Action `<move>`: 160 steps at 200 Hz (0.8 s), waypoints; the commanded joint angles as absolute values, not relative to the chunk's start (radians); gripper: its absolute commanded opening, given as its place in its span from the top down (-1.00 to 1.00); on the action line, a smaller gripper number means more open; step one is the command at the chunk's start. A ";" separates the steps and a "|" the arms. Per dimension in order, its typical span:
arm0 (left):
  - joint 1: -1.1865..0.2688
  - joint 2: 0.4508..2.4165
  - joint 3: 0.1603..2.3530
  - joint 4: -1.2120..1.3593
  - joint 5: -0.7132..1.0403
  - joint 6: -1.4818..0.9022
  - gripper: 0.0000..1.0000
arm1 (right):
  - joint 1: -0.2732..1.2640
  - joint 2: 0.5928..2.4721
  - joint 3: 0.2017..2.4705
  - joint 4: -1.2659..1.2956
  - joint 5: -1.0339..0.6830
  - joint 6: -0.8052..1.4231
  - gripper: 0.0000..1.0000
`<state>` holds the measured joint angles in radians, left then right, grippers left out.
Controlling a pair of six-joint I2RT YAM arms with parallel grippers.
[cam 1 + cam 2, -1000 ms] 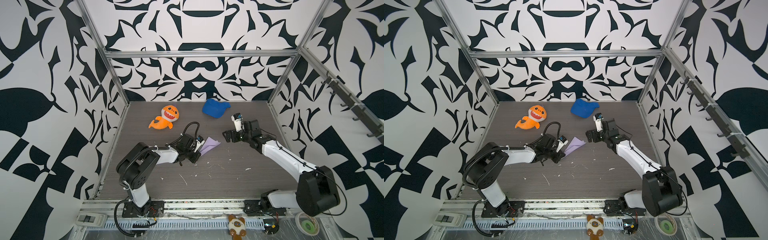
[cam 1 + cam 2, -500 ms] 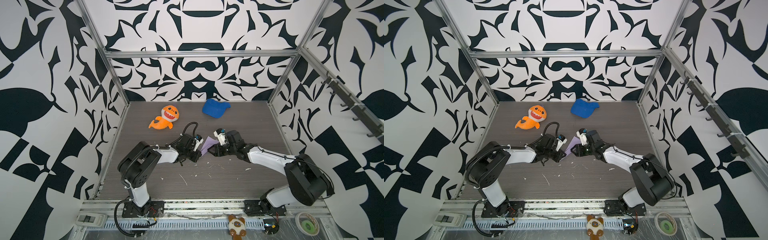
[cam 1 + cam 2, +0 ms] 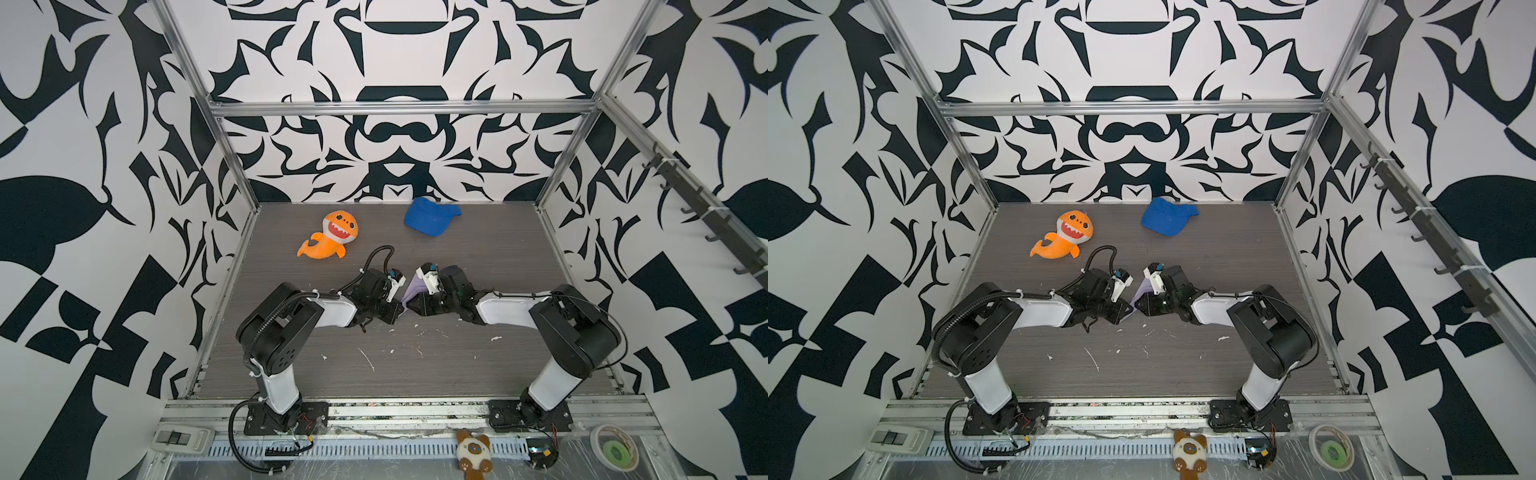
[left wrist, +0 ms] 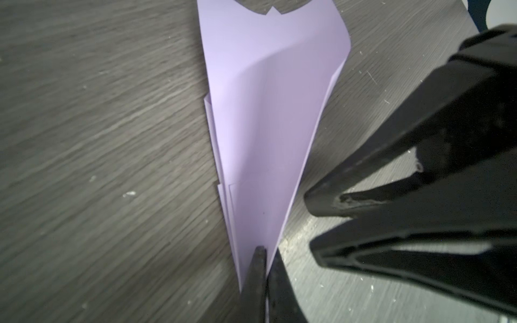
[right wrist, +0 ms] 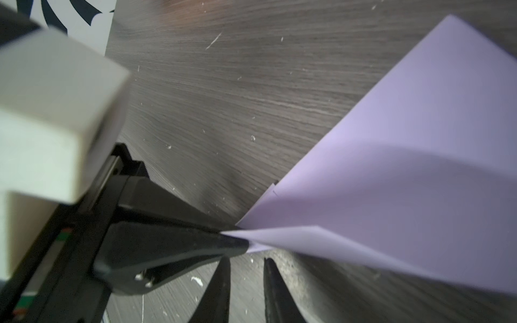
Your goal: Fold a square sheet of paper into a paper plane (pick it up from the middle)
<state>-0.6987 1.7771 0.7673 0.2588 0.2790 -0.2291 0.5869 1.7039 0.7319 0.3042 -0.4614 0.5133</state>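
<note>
Dark wood-grain table (image 3: 478, 365), black-and-white patterned walls (image 3: 399, 50). Mid-table, the left gripper (image 4: 267, 260) pinches the lavender paper plane (image 4: 265, 125) by its nose; the right gripper (image 5: 246, 261), jaws slightly apart, sits just beside it.

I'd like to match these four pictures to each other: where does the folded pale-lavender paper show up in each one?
In a top view: folded pale-lavender paper, a small sliver just below centre.
In a top view: the same sliver, just below centre.
Left wrist view: a long wedge running down the middle.
Right wrist view: a broad fan filling the right side.
Shared landmark: the black left gripper, pinching the paper's pointed end.
</note>
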 commanded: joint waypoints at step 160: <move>-0.696 1.844 0.742 0.140 0.243 -0.232 0.75 | 0.523 1.799 0.801 0.440 -0.515 0.559 0.51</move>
